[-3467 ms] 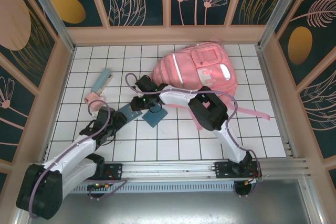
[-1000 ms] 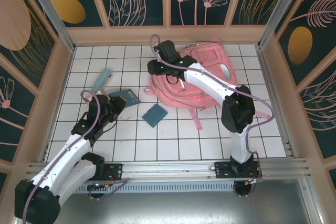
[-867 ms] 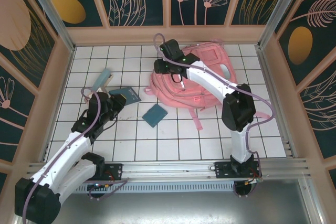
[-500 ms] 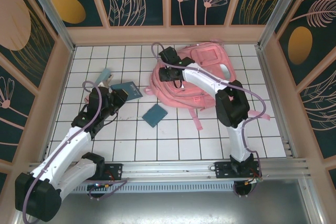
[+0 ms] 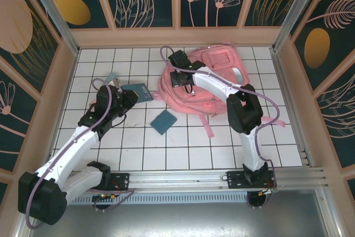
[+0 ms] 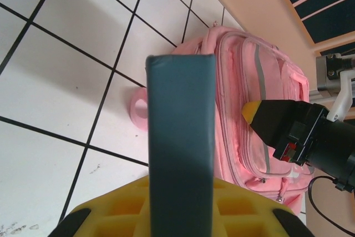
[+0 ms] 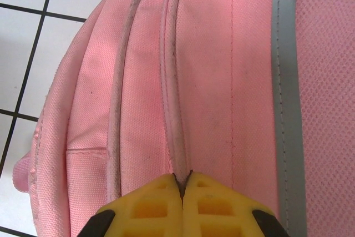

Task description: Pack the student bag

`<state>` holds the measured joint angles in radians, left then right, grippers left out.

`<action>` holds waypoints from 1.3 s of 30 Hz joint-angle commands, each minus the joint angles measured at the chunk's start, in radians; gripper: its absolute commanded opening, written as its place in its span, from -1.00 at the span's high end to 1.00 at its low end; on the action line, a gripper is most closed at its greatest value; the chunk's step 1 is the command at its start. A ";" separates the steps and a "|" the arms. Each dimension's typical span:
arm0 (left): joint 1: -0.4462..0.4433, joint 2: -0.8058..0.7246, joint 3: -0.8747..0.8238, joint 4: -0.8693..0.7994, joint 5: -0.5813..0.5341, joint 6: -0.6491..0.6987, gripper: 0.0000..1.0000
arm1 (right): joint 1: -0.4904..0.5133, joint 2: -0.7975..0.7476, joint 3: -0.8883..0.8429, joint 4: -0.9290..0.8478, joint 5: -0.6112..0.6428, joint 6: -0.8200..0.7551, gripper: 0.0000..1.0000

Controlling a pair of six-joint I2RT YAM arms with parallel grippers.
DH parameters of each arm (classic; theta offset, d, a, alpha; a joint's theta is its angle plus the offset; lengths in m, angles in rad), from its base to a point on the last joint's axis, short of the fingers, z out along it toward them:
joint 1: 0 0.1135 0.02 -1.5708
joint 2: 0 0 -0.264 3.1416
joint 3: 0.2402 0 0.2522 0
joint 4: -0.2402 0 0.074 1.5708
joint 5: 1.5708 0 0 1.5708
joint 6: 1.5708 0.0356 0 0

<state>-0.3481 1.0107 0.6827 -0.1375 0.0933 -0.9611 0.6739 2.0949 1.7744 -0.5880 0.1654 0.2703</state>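
No words, numbers or brand marks could be read anywhere. A small red label (image 6: 288,150) on the black casing (image 6: 324,142) beside the bag (image 6: 260,98) carried marks too small to make out. The bag and the held book (image 6: 180,137) showed no legible print.

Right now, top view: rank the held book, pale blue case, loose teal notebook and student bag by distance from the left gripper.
1. The dark teal book, clamped in the left gripper itself.
2. The pale blue case, just beyond it, up-left in the view.
3. The loose teal notebook, down-right, and the student bag, whose near edge lies straight right: too close to call.
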 commanded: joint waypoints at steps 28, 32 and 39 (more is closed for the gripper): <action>-0.132 0.610 0.342 0.616 0.389 -0.066 1.00 | -0.299 -0.404 0.030 0.103 -0.475 0.035 1.00; -0.170 0.729 0.423 0.672 0.411 -0.079 1.00 | -0.312 -0.414 0.012 0.111 -0.496 0.051 1.00; -0.227 0.986 0.652 0.684 0.442 -0.108 1.00 | -0.338 -0.420 0.013 0.138 -0.586 0.074 1.00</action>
<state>-0.5571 1.9308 1.2499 0.4706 0.4988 -1.0485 0.3511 1.7622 1.7710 -0.5808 -0.3172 0.3210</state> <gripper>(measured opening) 0.178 0.049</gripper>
